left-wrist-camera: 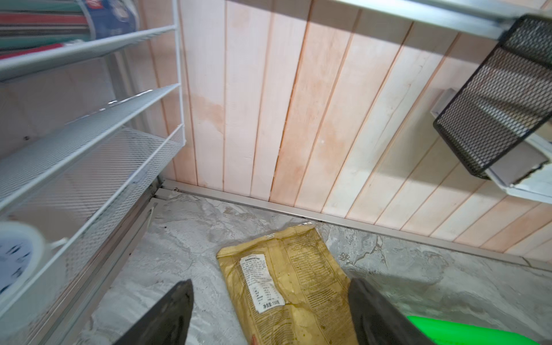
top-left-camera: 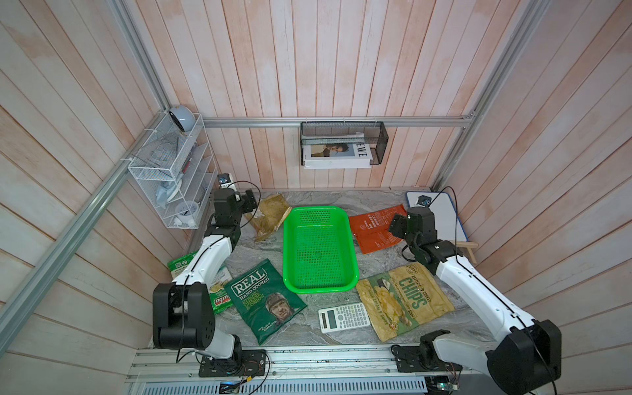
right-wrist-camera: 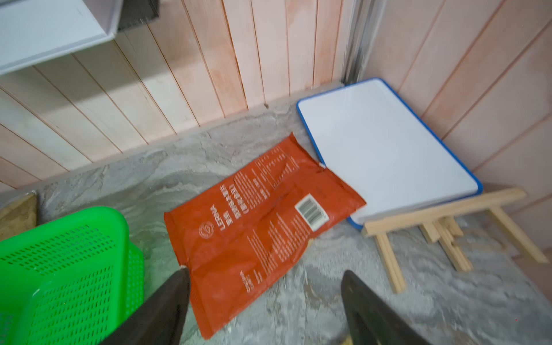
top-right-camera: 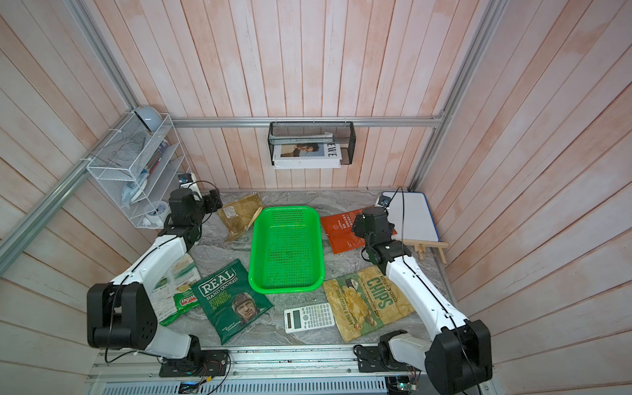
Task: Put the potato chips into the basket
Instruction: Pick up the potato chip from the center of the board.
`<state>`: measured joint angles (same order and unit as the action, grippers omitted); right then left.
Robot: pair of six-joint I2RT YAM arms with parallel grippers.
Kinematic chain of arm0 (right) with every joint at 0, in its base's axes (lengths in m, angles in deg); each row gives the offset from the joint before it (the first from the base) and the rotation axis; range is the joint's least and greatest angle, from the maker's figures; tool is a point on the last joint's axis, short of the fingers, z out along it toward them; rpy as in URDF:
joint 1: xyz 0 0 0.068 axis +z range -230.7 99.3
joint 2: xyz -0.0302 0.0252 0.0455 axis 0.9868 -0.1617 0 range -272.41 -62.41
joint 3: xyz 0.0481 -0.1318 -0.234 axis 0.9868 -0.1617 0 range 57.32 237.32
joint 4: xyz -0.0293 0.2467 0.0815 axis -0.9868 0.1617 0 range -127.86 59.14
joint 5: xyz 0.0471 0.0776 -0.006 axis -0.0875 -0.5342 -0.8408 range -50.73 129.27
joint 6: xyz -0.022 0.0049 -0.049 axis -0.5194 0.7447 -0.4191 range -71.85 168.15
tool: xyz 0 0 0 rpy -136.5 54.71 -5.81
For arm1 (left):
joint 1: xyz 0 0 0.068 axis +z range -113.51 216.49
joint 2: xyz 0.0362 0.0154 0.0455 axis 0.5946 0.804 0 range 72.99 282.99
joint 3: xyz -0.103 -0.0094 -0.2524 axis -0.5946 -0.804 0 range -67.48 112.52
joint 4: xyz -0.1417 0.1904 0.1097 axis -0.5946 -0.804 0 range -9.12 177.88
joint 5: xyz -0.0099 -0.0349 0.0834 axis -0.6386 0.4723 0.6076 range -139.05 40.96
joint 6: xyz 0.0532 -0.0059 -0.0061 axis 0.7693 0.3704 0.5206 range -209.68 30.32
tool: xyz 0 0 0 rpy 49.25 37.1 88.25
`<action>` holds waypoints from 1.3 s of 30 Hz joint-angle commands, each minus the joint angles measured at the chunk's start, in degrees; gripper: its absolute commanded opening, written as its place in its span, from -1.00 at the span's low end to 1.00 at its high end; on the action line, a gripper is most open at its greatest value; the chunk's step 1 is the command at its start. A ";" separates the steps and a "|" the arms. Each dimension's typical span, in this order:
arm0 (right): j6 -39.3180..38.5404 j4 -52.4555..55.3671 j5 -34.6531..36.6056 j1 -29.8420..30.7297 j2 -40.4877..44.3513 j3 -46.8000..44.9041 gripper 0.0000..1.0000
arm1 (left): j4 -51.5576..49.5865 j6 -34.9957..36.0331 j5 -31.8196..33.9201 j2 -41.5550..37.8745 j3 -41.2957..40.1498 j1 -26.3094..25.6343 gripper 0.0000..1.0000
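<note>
Green basket (top-left-camera: 319,253) in the middle of the grey table (top-left-camera: 256,253). Left gripper (left-wrist-camera: 270,282) spread wide above tan bag (top-left-camera: 270,215). Right gripper (right-wrist-camera: 265,271) spread wide above red bag (right-wrist-camera: 257,221).

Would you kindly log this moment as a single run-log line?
basket: empty | left fingers: open, toward tan-gold bag | right fingers: open, toward orange-red bag | held: nothing
</note>
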<state>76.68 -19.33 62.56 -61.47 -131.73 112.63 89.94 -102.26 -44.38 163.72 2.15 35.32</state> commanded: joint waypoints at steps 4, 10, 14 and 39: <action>9.88 12.77 -1.95 1.95 -1.13 1.25 0.67 | -33.47 -13.48 -4.19 17.52 21.86 0.50 0.63; 8.05 12.27 -2.33 2.09 -3.45 3.53 0.67 | -43.43 -12.75 2.02 27.07 29.68 -0.94 0.60; 7.30 11.04 -2.15 2.07 -3.11 3.06 0.66 | -44.24 -11.82 1.65 31.76 31.22 -0.70 0.38; 8.48 6.24 -2.37 3.06 -1.96 2.13 0.65 | -27.99 -7.17 -6.75 11.56 24.90 -2.32 -1.00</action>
<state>85.42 -11.49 60.20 -58.89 -133.15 114.21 54.73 -111.70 -49.06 179.79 27.20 34.11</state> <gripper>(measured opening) 0.825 0.054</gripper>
